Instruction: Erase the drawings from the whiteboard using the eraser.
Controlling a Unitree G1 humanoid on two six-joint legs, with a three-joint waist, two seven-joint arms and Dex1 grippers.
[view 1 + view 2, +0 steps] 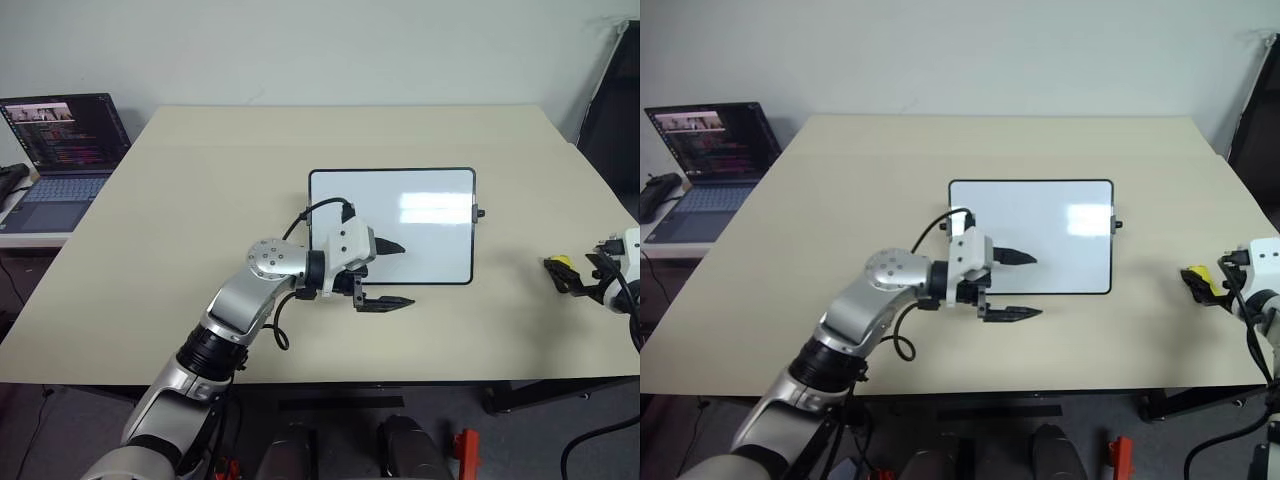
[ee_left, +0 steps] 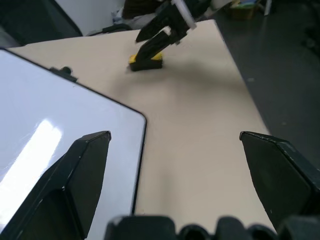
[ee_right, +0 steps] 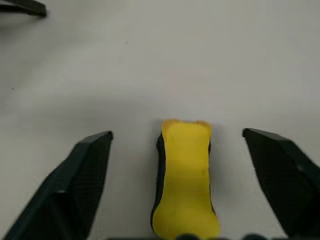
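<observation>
We see one whiteboard (image 1: 400, 215), one yellow eraser (image 3: 185, 175) – lying free between the spread right gripper (image 3: 180, 150) fingers – and the left gripper (image 1: 1015, 285) open; no drawings discernible.

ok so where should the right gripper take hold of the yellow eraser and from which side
Across its two long sides, near the middle. The eraser lies flat on the table, a narrow oblong in line with the right gripper, whose open fingers already stand either side of it. Probably best to come straight along that line from its near end and close on the narrow width.
</observation>
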